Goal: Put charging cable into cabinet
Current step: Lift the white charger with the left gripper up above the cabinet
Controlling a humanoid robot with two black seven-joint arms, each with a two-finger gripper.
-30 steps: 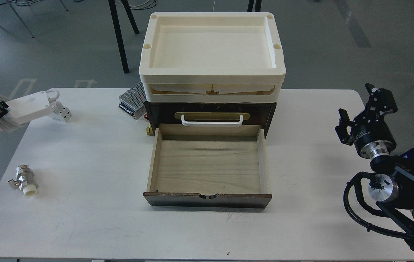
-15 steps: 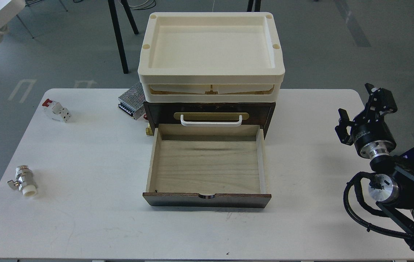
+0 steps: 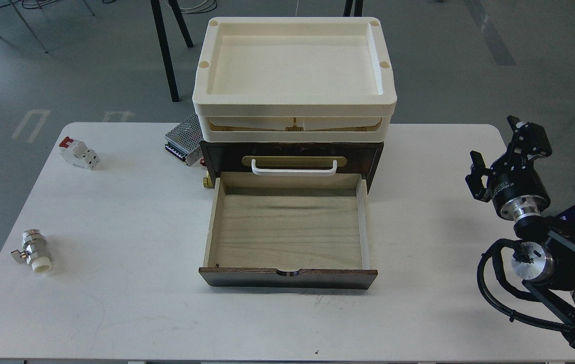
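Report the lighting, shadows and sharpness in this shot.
Head view: even, soft light with no glare; the table shows only faint shadows, darkest under the open drawer front; everything is sharp, including the right gripper; slight wide-angle bend at the table edges.

One desk (image 3: 115,242) carries everything here. On it stands one cabinet (image 3: 376,156) with one drawer (image 3: 287,230) pulled open and one white bar handle (image 3: 294,171) above it. Two cream trays (image 3: 292,101) sit stacked on top. Beside the cabinet is one perforated metal power supply box (image 3: 182,137). There is one white-and-red circuit breaker (image 3: 79,153) and one metal valve fitting (image 3: 32,249). One black robot arm shows, with one claw (image 3: 510,151).
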